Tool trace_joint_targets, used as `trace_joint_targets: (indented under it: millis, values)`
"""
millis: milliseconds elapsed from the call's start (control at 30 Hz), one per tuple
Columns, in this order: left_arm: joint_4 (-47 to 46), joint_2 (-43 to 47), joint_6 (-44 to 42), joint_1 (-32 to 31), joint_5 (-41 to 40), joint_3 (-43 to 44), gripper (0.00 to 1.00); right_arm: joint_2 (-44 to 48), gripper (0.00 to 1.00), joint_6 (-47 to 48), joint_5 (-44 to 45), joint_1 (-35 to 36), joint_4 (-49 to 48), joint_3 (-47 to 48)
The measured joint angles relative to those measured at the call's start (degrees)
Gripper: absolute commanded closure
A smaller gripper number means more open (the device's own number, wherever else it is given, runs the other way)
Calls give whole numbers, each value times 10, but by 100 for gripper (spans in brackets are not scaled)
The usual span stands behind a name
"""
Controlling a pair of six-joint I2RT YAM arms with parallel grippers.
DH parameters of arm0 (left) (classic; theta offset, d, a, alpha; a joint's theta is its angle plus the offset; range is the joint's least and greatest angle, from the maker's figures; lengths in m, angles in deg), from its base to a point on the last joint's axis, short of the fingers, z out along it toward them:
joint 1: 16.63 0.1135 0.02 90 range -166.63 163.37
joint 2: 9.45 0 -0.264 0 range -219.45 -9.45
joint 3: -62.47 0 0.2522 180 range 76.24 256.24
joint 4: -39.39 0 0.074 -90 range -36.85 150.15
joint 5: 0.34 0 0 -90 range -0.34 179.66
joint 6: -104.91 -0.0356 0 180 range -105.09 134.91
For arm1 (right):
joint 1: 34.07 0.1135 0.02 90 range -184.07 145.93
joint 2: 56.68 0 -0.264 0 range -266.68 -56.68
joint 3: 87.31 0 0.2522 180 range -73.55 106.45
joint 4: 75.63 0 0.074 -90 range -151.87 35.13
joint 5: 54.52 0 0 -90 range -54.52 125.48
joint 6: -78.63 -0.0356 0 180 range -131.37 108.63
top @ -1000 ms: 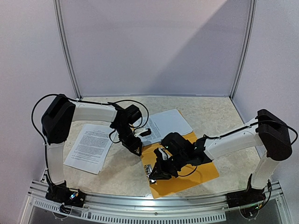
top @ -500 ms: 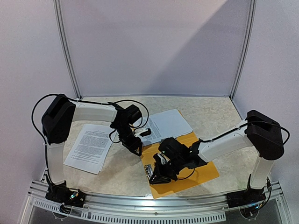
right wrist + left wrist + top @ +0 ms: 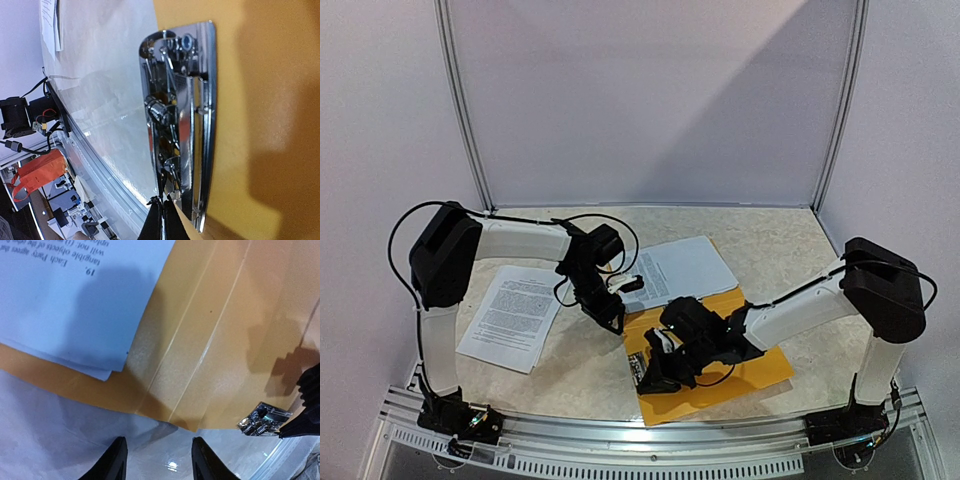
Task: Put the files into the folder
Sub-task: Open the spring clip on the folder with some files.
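Note:
The orange folder lies open on the table, its metal clip at its near left edge. My right gripper is shut with its tips pinched on the folder's edge beside the clip; in the right wrist view the gripper touches the orange folder. One printed sheet overlaps the folder's far corner. Another sheet lies at the left. My left gripper is open and empty over bare table just off the folder's left corner; the left wrist view shows it below the sheet.
A metal rail runs along the table's near edge. White panel walls close the back and sides. The right wrist view shows clutter and an orange bag beyond the table's edge.
My right arm has drawn in to the left and the folder has swung a little with it. The left arm has not moved.

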State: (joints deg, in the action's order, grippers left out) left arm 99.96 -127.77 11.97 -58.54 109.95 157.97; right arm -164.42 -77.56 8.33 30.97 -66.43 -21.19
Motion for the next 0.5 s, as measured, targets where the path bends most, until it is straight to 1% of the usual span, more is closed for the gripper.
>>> trace_joint_targets:
  millis: [133,267,367,500]
  values:
    - [14,0,-2,0,-5,7,53,0,100,-2,-2,1,-29,-15]
    - [37,0,-9,-1,-5,32,53,0,100,-4,-3,1,-54,-28]
    - [56,2,-18,-2,5,60,53,0,100,-5,-3,0,-81,-45]
    - [62,5,-26,-17,35,75,54,-2,100,-11,-5,0,-126,-66]
